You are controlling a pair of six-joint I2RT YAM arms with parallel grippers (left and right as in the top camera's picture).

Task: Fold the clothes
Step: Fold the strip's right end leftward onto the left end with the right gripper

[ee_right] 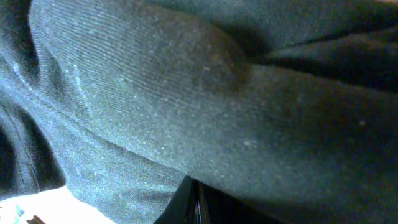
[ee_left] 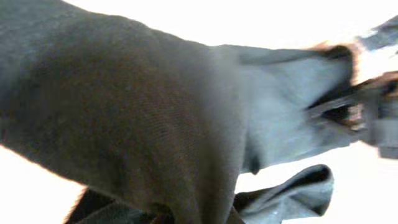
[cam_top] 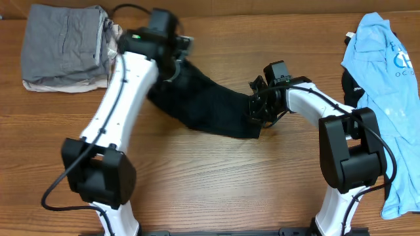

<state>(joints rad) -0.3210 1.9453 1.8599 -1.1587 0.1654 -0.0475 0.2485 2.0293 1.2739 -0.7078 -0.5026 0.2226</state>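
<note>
A black T-shirt (cam_top: 210, 108) of the clothes hangs bunched in a band between my two grippers over the middle of the table. My left gripper (cam_top: 172, 64) is shut on its upper left end. My right gripper (cam_top: 254, 109) is shut on its lower right end. Dark fabric (ee_left: 143, 118) fills the left wrist view and hides the fingers there. In the right wrist view the same cloth (ee_right: 205, 93) drapes over closed fingertips (ee_right: 198, 208) at the bottom edge. A light blue T-shirt (cam_top: 387, 85) with white lettering lies spread along the table's right edge.
A stack of folded grey and beige garments (cam_top: 62, 46) sits at the back left corner. Bare wooden table (cam_top: 216, 183) shows in front of the black shirt, between the two arm bases.
</note>
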